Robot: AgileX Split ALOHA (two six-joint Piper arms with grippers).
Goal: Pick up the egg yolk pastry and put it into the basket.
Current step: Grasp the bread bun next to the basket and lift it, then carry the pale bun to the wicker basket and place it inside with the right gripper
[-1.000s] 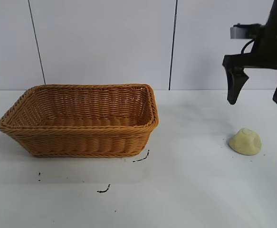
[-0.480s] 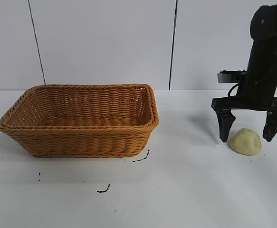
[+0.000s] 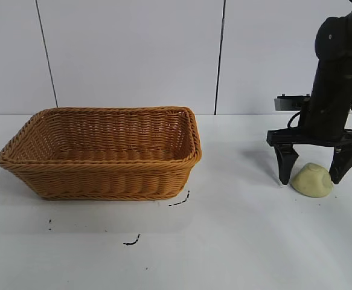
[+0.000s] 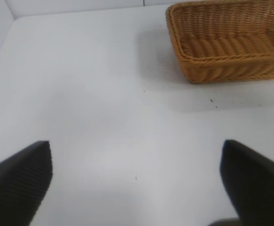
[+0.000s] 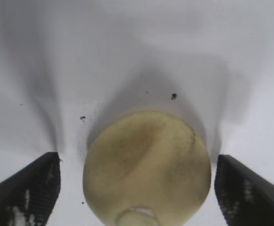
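The egg yolk pastry (image 3: 312, 180), a small pale yellow-green dome, lies on the white table at the right. My right gripper (image 3: 312, 179) is open and reaches down over it, one finger on each side, with gaps between the fingers and the pastry. In the right wrist view the pastry (image 5: 146, 167) sits between the two dark fingertips (image 5: 26, 188), untouched. The orange-brown wicker basket (image 3: 103, 175) stands on the table at the left and holds nothing that shows. My left gripper (image 4: 137, 183) is open over bare table; the basket (image 4: 226, 59) shows farther off in the left wrist view.
Small black marks (image 3: 179, 201) lie on the white table in front of the basket. A white panelled wall with dark seams (image 3: 220, 57) stands behind the table.
My right gripper has come down from above the table and now straddles the pastry, its fingers a little closer together than half a second ago. The pastry and basket have not moved.
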